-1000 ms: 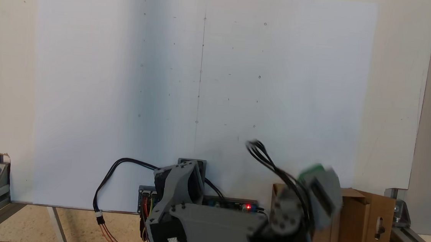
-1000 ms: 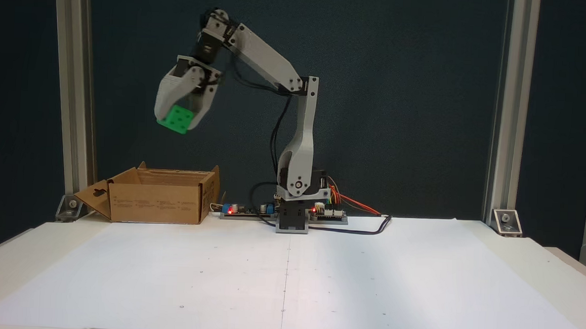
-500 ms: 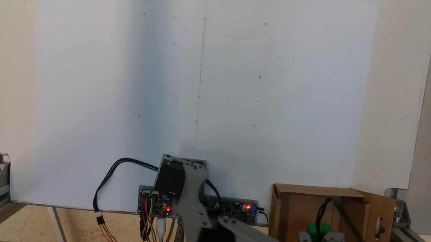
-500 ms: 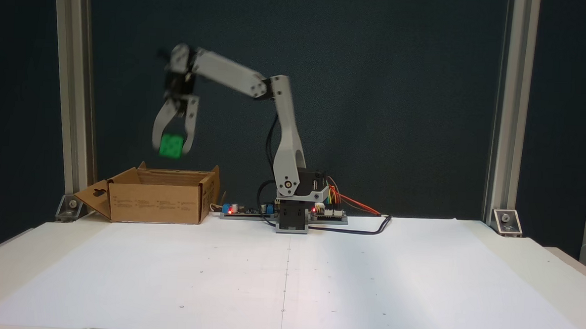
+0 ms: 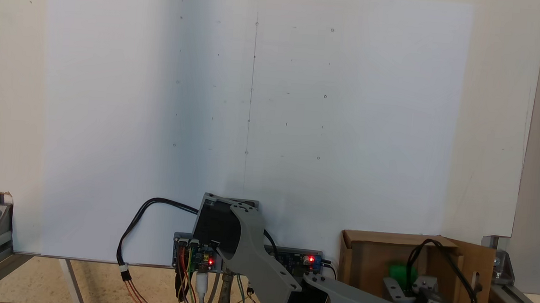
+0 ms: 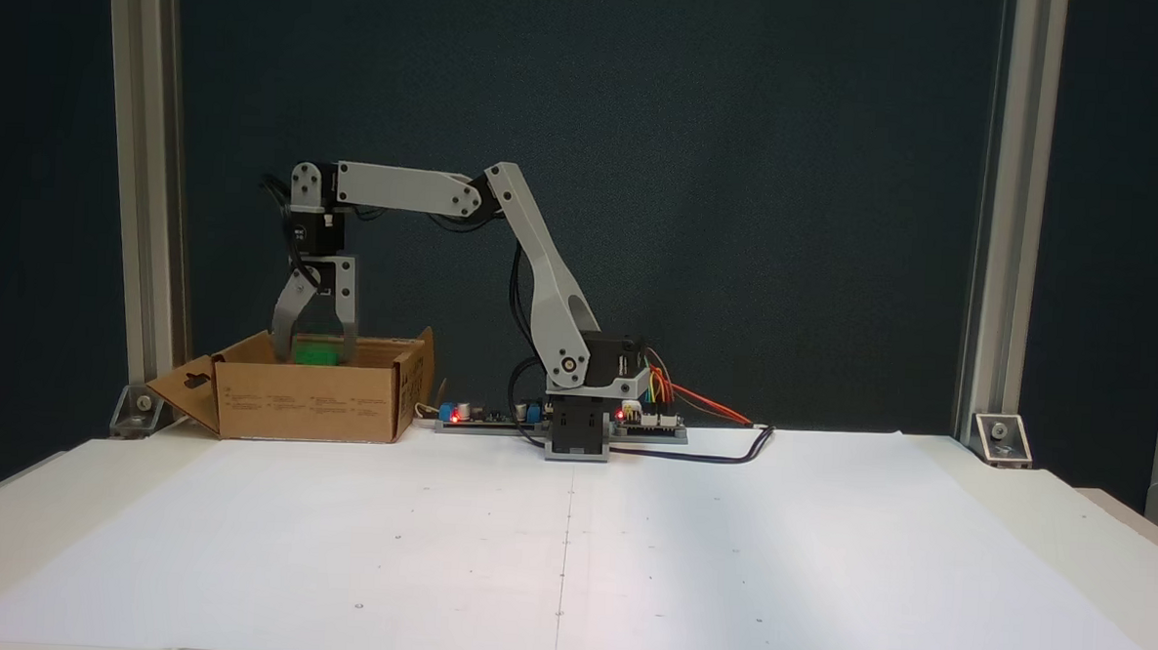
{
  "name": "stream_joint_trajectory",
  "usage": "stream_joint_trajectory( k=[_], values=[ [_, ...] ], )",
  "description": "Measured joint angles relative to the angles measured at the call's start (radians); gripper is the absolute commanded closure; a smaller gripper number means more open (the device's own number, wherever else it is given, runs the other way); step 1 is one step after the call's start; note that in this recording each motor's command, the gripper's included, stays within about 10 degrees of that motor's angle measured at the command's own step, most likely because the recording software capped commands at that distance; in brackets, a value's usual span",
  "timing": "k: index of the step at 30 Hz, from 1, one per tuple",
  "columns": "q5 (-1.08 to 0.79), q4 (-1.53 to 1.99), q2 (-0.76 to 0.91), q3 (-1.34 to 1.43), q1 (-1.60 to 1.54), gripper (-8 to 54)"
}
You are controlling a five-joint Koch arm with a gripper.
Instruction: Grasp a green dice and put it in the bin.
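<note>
A dark blue-green backdrop (image 6: 791, 178) fills the room behind the rig, framed by two upright aluminium posts (image 6: 996, 216). Below it a pale tabletop (image 6: 1097, 543) carries a large white paper sheet (image 6: 569, 549), marked with a faint grid of dots and a centre line; in the other fixed view the sheet (image 5: 250, 97) appears from above and behind the arm.

The grey arm (image 6: 542, 275) stands at the back edge of the sheet, on its base beside circuit boards (image 6: 648, 421) with red lights and coloured wires. Its forearm reaches level toward the bin (image 6: 312, 401), a brown cardboard box at the sheet's back corner, with a slotted flap (image 6: 185, 386) folded outward.

The tool (image 6: 314, 357) hangs point-down into the bin's open top, its jaws just starting to open and still close against the dice (image 6: 316, 355), so whether it is released cannot be told. The dice sits between the tips, at rim level; the bin's front wall hides its lower part, so whether it rests on the bottom cannot be told. From above, the dice (image 5: 403, 270) is a blurred green patch inside the bin (image 5: 367, 260), partly covered by the wrist and a black cable (image 5: 462, 277). The arm's lower part is cut off by that view's bottom edge.
</note>
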Motion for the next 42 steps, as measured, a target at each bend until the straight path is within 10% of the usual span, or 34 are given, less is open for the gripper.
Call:
stream_joint_trajectory(
  k=[10,24,42],
  values=[
    [0.247,-0.072,0.138,-0.153,-0.097,1.7],
    [0.506,-0.268,0.54,-0.176,-1.101,1.4],
    [0.488,-0.663,1.069,0.962,-1.908,0.2]
  ],
)
